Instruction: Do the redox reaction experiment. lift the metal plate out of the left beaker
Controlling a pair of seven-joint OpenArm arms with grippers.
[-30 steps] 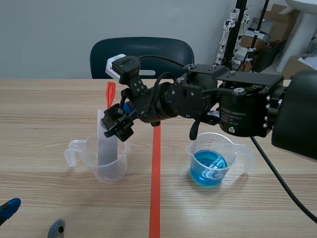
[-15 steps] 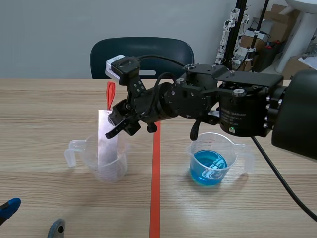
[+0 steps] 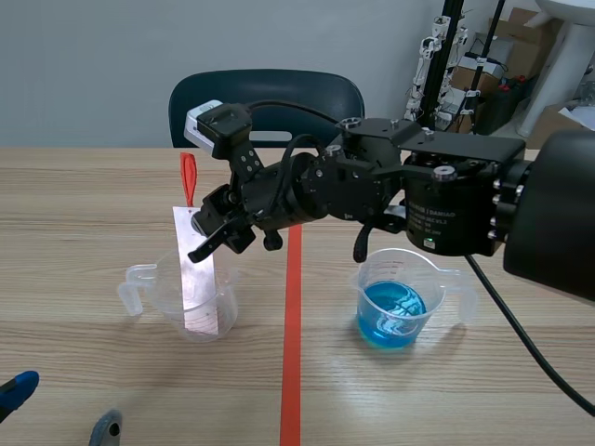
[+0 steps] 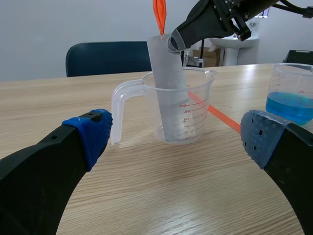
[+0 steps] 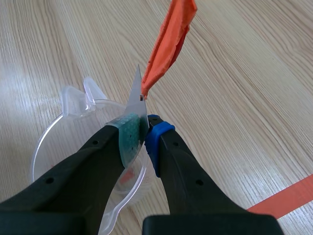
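metal plate (image 3: pixel 197 279): we see its lower end inside the left beaker (image 3: pixel 228 302)
right claw (image 3: pixel 212 237): clamped on the plate's top
left claw (image 4: pixel 176 134): wide open, holding nothing

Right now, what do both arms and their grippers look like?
Right arm: black, bulky round joints, silver screws, a small green light, looping black cables, a white-capped camera at the wrist. Right gripper: thick black fingers, one grey-green pad, one blue. Left gripper: thick black fingers, dotted blue pads.
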